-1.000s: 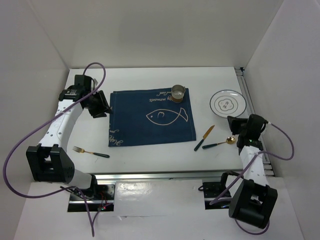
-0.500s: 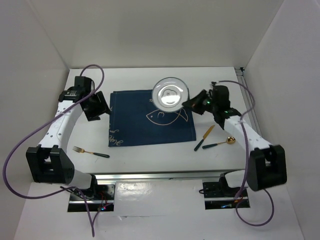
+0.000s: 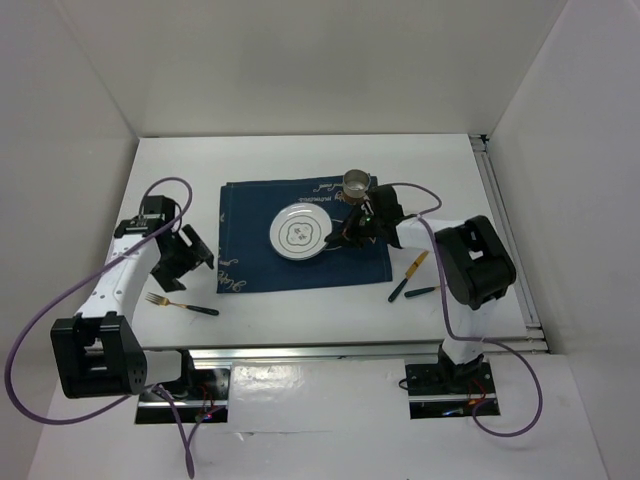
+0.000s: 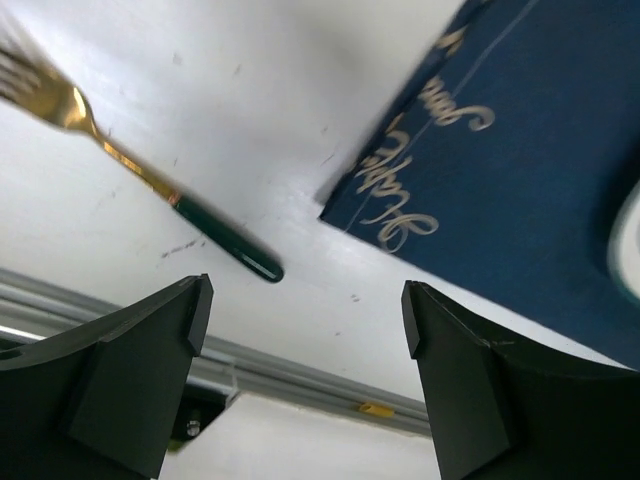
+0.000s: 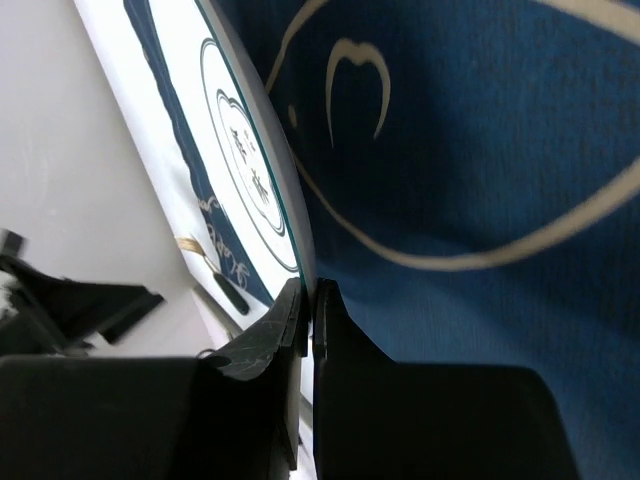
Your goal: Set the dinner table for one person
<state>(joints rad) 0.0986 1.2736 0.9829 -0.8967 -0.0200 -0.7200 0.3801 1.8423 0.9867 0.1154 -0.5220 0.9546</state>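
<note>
While pinching the plate (image 3: 300,232) rim with right jaws shut tight, settle flat onto the mat (image 3: 250,215) at the middle of the surface (image 3: 300,160). Aim left jaws (wide open, empty) at the fork (image 3: 182,303), near left.

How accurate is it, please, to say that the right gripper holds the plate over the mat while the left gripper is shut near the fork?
Not quite: the left gripper is open, not shut; the left wrist view shows its jaws wide apart near the fork. The rest stands: the right gripper holds the plate over the mat.
</note>
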